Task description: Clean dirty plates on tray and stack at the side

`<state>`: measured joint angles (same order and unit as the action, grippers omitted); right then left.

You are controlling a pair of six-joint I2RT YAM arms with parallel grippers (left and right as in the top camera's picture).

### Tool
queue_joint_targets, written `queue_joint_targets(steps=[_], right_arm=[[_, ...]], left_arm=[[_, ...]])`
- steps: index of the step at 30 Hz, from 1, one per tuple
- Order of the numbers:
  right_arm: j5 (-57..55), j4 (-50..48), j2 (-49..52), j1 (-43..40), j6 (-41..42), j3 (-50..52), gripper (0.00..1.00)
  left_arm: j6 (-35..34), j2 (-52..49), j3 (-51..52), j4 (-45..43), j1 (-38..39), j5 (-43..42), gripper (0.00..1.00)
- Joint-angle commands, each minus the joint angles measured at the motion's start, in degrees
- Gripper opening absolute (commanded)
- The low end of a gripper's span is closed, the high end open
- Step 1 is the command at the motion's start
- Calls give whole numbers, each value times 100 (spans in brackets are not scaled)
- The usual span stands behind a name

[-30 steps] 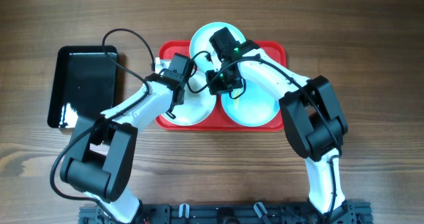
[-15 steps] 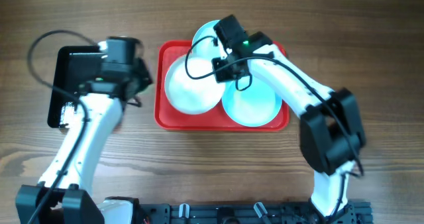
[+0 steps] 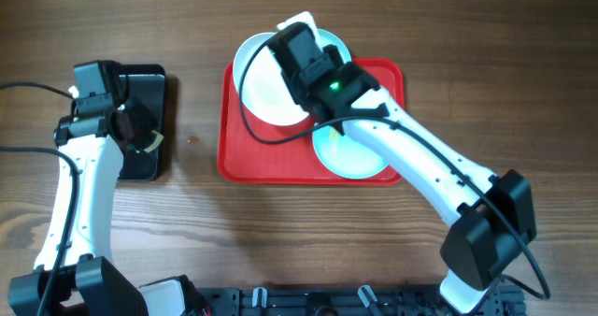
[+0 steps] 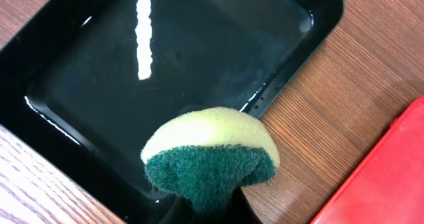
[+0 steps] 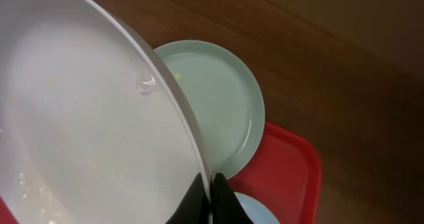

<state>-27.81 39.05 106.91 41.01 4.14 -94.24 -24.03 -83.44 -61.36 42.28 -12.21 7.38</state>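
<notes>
On the table [image 3: 523,64], the red tray [image 3: 245,162] is seen with one turquoise plate [image 3: 350,152] lying in it and a second turquoise plate [image 5: 215,105] overhanging its far edge. The white plate [image 5: 86,138] is held tilted, its rim clamped in the right pincer [image 5: 211,186]. Over the black tray [image 4: 199,45], a sponge [image 4: 209,151] is gripped in the closed left pincer [image 3: 138,134].

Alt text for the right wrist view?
Right gripper pinches the rim of a white plate that fills the left of the frame. Beyond it, a pale turquoise plate sits partly off the red tray, over the wooden table.
</notes>
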Motion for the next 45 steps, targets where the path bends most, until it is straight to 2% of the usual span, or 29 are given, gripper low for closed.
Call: queue_joint_targets(steps=[1,11,16,21,28,30,32,33,35,38,41,45], right_arm=[[-901,-304,-107,308,-1412,-103,4],[-1969,-1408,-107,1145,-4551,-103,5],[-2295,-1661,-107,1397,-5357,-103,4],[-2474,-1921,-107,1464,-5407,-103,4],[-2470,-1899,-107,1414,-4638,-101,4],[-2286,-1818,-105,1272,-3567,-76,4],[-1329,-1349,-105,1014,-2688,-9,4],[-55,-876,-94,667,-2140,42,4],[1740,-479,-72,66,-975,46,4],[3539,-118,-57,-933,-4,46,4],[4369,142,-57,-2044,457,46,4],[4704,452,-50,-3593,503,52,4]], left_arm=[[92,2,44,-26,-46,-50,4],[133,-13,76,-166,-46,-50,5],[131,-15,76,-170,-46,-50,5],[131,-15,76,-170,-46,-50,5],[131,-15,76,-170,-46,-50,5],[131,-15,76,-170,-46,-50,5],[131,-15,76,-168,-46,-50,6],[131,-15,76,-166,-46,-52,6],[131,-15,76,-168,-44,-52,6],[129,-15,76,-168,-44,-55,6],[131,-15,76,-164,-46,-149,6],[131,-15,79,-149,-44,-181,6]])
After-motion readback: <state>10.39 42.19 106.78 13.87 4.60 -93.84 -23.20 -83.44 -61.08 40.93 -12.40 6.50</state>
